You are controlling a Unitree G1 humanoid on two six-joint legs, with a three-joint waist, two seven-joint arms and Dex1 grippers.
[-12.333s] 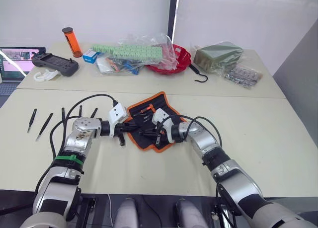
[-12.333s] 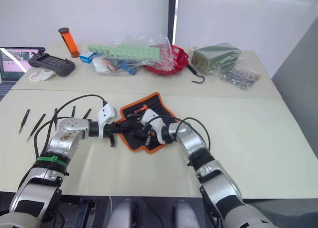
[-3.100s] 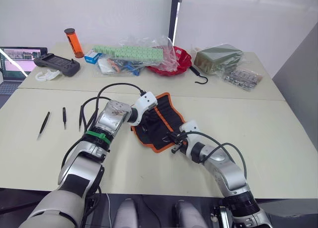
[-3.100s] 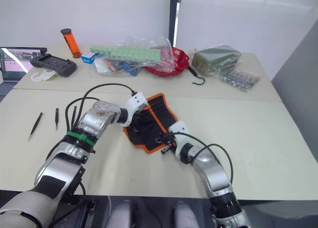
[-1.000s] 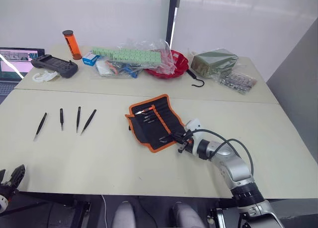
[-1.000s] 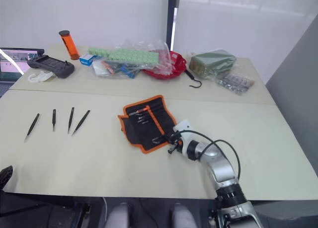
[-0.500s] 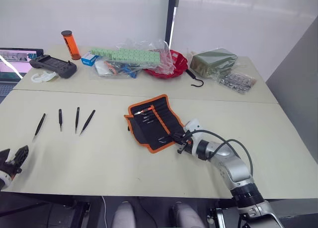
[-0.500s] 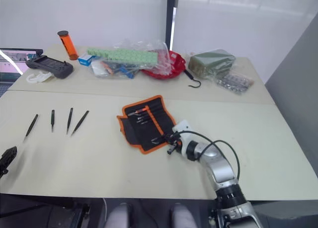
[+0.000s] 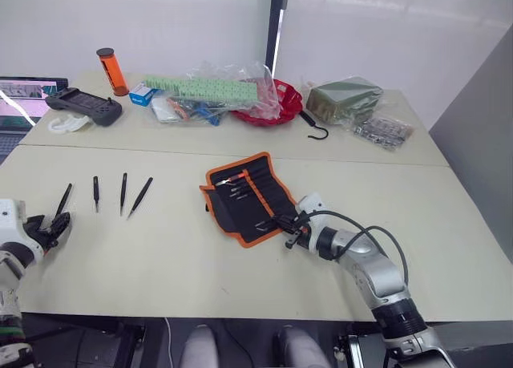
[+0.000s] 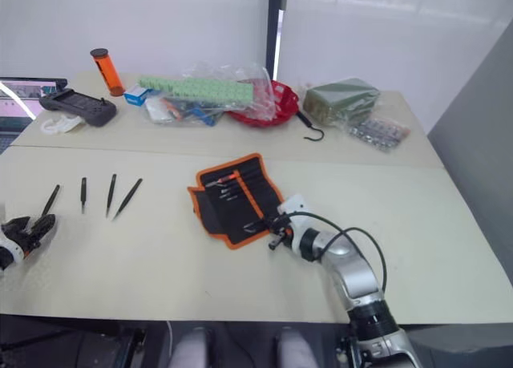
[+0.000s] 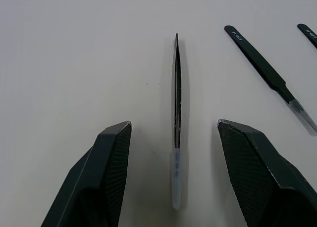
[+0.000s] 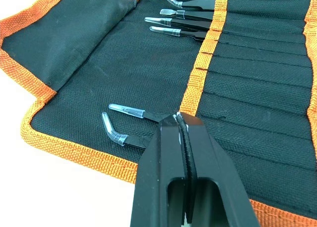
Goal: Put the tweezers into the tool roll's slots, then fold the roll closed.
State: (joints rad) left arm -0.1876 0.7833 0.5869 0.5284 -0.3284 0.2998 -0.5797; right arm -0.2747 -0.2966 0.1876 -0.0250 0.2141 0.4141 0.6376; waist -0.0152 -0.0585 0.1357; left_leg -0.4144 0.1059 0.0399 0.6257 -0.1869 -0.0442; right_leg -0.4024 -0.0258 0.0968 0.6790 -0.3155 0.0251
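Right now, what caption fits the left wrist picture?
Open left gripper straddling one loose tweezers on the table, two more alongside.

Bare tabletop (image 9: 160, 248) is lying open between the four loose tweezers (image 9: 123, 193) and the tool roll (image 9: 248, 198). Left gripper (image 11: 174, 182) jaws are spreading either side of one tweezer, apparently untouched. Clutter is crowding the far edge.
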